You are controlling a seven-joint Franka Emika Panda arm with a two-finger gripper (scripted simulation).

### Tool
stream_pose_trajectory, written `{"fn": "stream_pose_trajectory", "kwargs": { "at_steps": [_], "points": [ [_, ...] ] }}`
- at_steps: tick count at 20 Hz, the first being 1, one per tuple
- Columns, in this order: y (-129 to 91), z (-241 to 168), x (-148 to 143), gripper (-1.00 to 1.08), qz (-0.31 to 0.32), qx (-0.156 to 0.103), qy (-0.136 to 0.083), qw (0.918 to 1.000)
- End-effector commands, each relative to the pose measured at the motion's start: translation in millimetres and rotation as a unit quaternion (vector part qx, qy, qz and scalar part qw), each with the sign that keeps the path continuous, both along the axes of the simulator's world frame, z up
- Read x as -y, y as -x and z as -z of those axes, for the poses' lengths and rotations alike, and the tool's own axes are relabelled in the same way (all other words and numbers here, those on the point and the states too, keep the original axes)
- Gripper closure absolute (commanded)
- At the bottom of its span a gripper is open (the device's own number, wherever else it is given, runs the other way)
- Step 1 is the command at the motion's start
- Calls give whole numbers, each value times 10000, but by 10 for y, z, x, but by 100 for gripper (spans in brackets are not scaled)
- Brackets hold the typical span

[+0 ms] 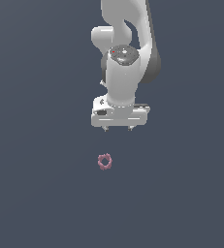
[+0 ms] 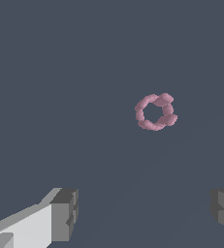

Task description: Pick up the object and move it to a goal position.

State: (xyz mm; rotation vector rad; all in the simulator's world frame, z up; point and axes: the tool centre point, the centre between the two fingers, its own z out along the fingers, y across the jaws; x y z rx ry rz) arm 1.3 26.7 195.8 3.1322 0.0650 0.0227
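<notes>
A: What is seen, from the biggest thing down?

B: 1 plain dark grey floor (image 1: pixel 36 193) is shown, and above it the white Panda arm (image 1: pixel 123 58) is hung upright. Below that, the gripper (image 1: pixel 118 129) is held clear of the floor, its 2 fingers (image 2: pixel 62 213) set wide apart with nothing between them.

A: And the object?

B: The small dusty-pink ring (image 1: pixel 104 162) is found lying on the floor, below the gripper and slightly toward the exterior view's left, well apart from the fingertips. No goal marker can be made out.

A: What could be spoiled from here?

B: In the wrist view the ring is seen off the midline between the fingers. If a straight descent is made uncorrected, 1 fingertip may be landed on the knobbly rim, so the ring could be tipped or skidded aside. A lumpy, narrow thing may also be pinched unevenly and squeezed out.
</notes>
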Motion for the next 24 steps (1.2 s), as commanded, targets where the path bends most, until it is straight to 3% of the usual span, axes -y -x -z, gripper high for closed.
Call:
{"fn": "stream_pose_trajectory", "kwargs": {
  "at_steps": [1, 14, 24],
  "points": [
    [0, 0, 0, -92, 0, 0, 0, 10000],
    [-46, -97, -18, -92, 0, 53, -39, 10000],
    [-251, 156, 116, -92, 200, 23, -43, 9998]
  ]
}}
